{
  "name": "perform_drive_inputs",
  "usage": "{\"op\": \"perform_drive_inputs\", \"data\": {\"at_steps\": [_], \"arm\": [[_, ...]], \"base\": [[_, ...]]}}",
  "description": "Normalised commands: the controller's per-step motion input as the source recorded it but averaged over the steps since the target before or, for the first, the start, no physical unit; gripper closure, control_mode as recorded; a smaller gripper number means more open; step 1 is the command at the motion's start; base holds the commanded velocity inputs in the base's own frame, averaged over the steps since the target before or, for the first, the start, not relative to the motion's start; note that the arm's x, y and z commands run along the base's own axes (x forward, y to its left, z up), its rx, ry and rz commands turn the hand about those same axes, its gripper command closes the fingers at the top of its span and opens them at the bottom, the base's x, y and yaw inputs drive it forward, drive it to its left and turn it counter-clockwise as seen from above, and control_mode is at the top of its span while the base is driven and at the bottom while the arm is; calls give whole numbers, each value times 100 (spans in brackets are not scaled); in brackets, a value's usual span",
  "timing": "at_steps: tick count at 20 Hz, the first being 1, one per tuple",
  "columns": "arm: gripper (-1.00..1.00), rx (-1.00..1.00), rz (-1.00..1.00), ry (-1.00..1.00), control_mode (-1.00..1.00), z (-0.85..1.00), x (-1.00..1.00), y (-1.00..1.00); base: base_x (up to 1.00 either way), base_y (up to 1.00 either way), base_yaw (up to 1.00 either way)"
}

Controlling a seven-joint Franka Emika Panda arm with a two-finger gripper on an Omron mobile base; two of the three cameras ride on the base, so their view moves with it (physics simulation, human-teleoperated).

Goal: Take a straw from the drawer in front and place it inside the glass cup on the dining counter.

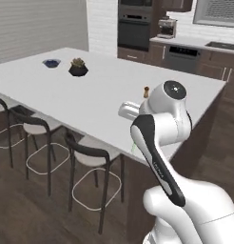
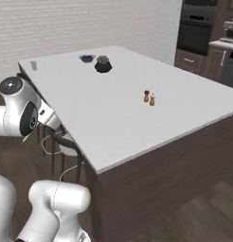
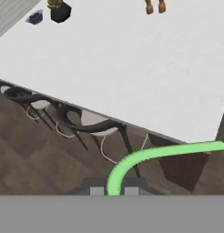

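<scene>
In the hand view the bowl of blue berries point(image 3: 35, 17) and the black plant pot point(image 3: 59, 11) sit at the far left of the white dining counter point(image 3: 132, 68), with 2 small shakers point(image 3: 155, 6) farther right. The jaws point(image 3: 114, 190) are closed on the pale green straw point(image 3: 145, 157), which curves up and right across the counter's edge, above the bar stools point(image 3: 93, 125).
</scene>
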Motion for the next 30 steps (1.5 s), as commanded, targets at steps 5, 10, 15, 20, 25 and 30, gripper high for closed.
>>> {"op": "perform_drive_inputs", "data": {"at_steps": [5,10,15,20,25,30], "arm": [[100,0,0,0,100,0,0,0],[100,0,0,0,100,0,0,0],[100,0,0,0,100,0,0,0],[100,0,0,0,100,0,0,0],[100,0,0,0,100,0,0,0],[100,0,0,0,100,0,0,0]], "base": [[6,100,-33],[7,100,-29],[11,100,-28],[8,100,-27],[4,100,-26],[3,100,-25]]}}
